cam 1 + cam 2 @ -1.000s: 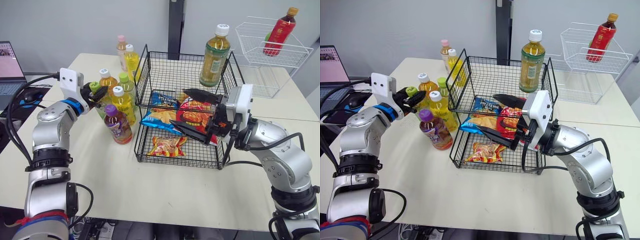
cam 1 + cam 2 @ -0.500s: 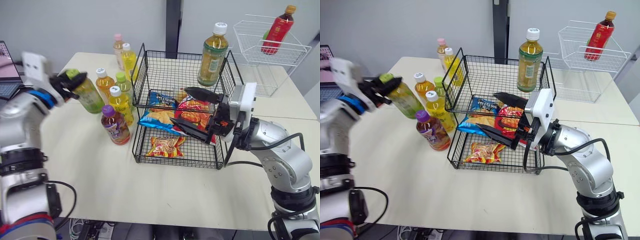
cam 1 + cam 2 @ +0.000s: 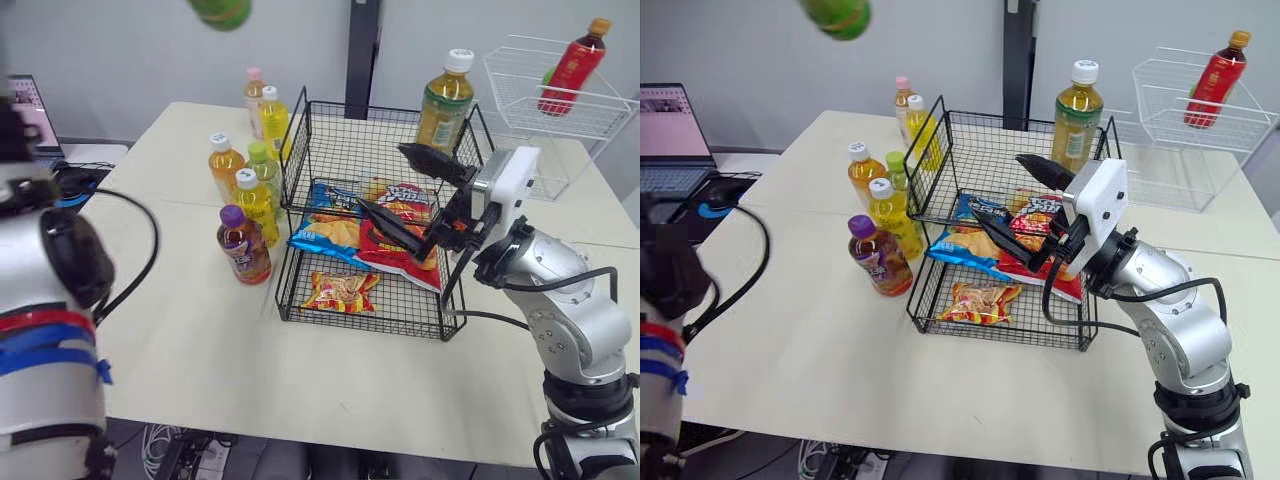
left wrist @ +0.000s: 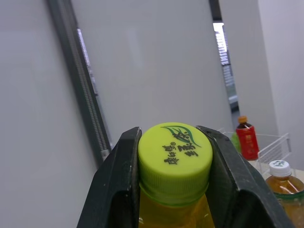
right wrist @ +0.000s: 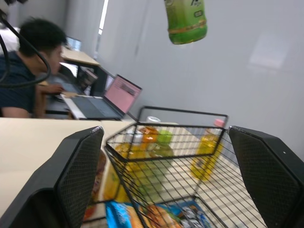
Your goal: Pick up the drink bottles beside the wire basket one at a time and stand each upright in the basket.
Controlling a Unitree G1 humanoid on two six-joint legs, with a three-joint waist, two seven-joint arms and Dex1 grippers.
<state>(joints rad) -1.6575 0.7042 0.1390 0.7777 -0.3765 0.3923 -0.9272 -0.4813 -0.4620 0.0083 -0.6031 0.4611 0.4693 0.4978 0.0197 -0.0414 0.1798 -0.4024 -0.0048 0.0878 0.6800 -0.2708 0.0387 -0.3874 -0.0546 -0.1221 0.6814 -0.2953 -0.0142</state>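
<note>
Now holding the green plastic drink bottle [image 3: 220, 10] high above the beige surface [image 3: 200, 340], up and to the left of the black two-tier wire basket [image 3: 380, 108]. Left gripper [image 4: 173, 137] pressed onto its lime-green cap [image 4: 175, 156] from both sides. A second ago had that bottle low, in the cluster just left of the basket; half a second ago, tilted and part-way up. Means pick done, by the look of it, with the carry across and the upright placing in the top tier yet to do.

Right gripper [image 3: 403, 188] spread wide over the near right part of the basket, gripping nothing. Can count one yellow-green tea bottle with a white cap [image 3: 445, 100] already upright in the far right corner of the top tier. Can count six capped bottles [image 3: 250, 205] standing left of the basket, so probably many trips to go.

On writing: dark green Chinese characters across the cap in the left wrist view, too stylised to read with confidence. White marks on the lifted bottle's label, illegible. Print on the bright snack bags [image 3: 340, 292] in the lower tiers too small to make out.
</note>
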